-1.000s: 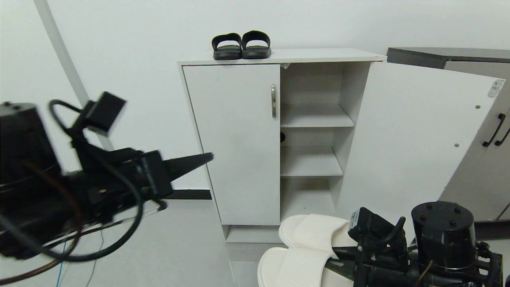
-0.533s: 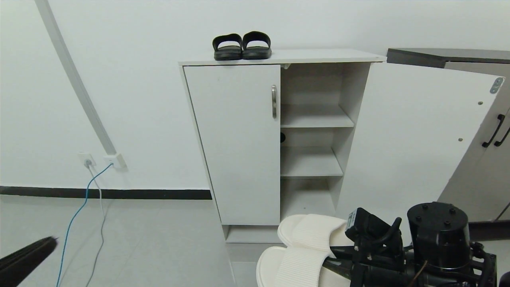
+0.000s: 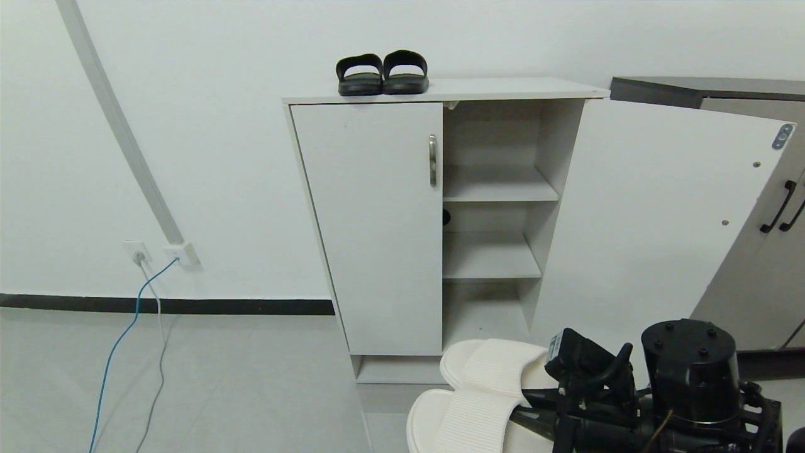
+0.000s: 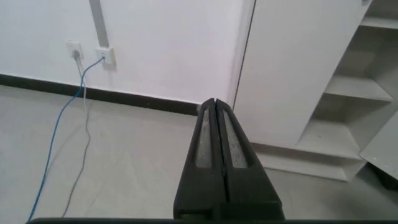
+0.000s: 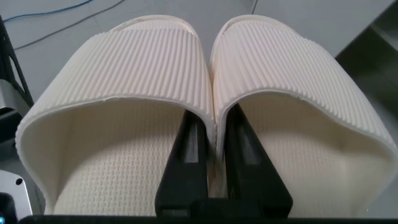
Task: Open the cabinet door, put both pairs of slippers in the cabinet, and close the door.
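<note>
The white slippers [image 3: 484, 390] hang at five o'clock in the head view, low before the cabinet [image 3: 371, 220], whose right door [image 3: 641, 220] stands swung open toward three o'clock; the right jaws are closed on them, one blade inside each slipper, pinching the two touching strap walls together; the pair looks light, soft and ribbed, so it likely flexes and could twist loose if jolted; the black slippers [image 3: 382, 72] sit at twelve o'clock on the cabinet top, probably stiffer rubber, best taken likewise by the adjoining straps; the left jaws are pressed together on nothing above the floor [image 4: 124, 168].
</note>
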{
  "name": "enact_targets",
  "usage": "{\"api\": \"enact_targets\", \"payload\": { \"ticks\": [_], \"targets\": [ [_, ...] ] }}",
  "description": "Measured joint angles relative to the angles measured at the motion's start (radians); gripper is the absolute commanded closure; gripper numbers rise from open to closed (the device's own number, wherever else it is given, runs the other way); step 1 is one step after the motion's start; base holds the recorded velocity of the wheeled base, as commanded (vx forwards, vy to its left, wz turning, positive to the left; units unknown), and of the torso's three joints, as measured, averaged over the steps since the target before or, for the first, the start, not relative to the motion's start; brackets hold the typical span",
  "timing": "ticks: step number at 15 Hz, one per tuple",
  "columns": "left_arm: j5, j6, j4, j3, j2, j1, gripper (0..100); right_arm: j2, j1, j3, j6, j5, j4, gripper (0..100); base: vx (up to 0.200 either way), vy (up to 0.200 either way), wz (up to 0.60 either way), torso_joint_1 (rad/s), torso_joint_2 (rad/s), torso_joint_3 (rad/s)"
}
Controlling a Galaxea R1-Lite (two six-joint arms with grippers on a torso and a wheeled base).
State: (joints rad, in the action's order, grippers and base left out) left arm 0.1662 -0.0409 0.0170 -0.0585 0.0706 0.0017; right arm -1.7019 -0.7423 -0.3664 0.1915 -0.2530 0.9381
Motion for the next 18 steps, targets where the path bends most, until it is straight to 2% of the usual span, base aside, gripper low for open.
{"api": "enact_targets", "payload": {
  "ticks": [2, 3, 5, 8, 9, 10, 15, 18],
  "targets": [
    [-0.047, 0.009, -0.011, 0.035, -0.042, 0.002, 100, -0.006, 0.001, 0.000, 0.000, 0.000, 0.001, 100, 0.000, 0.000, 0.00, 0.000, 0.00, 0.000],
    [-0.103, 0.023, -0.011, 0.042, -0.053, 0.003, 100, -0.008, 0.000, 0.000, 0.000, 0.000, 0.001, 100, 0.000, 0.000, 0.00, 0.000, 0.00, 0.000],
    [-0.177, 0.046, -0.013, 0.052, -0.065, 0.003, 100, -0.010, 0.000, 0.000, 0.001, 0.001, 0.013, 100, 0.000, 0.000, 0.00, 0.000, 0.00, 0.000],
    [-0.194, 0.049, -0.014, 0.055, -0.071, 0.001, 100, -0.016, 0.001, -0.009, -0.004, 0.010, 0.027, 100, 0.000, 0.000, 0.00, 0.000, 0.00, 0.000],
    [-0.195, 0.050, -0.013, 0.055, -0.073, 0.001, 100, -0.024, 0.001, -0.027, -0.019, 0.044, 0.030, 100, 0.000, 0.000, 0.00, 0.000, 0.00, 0.000],
    [-0.195, 0.051, -0.013, 0.055, -0.073, 0.001, 100, -0.035, -0.001, -0.044, -0.055, 0.098, 0.031, 100, 0.000, 0.000, 0.00, 0.000, 0.00, 0.000],
    [-0.194, 0.049, -0.013, 0.055, -0.073, 0.001, 100, -0.170, -0.076, -0.177, -0.299, 0.516, 0.079, 100, 0.000, 0.000, 0.00, 0.000, 0.00, 0.000],
    [-0.194, 0.049, -0.013, 0.055, -0.073, 0.001, 100, -0.273, -0.099, -0.279, -0.386, 0.685, 0.082, 100, 0.000, 0.000, 0.00, 0.000, 0.00, 0.000]
  ]
}}
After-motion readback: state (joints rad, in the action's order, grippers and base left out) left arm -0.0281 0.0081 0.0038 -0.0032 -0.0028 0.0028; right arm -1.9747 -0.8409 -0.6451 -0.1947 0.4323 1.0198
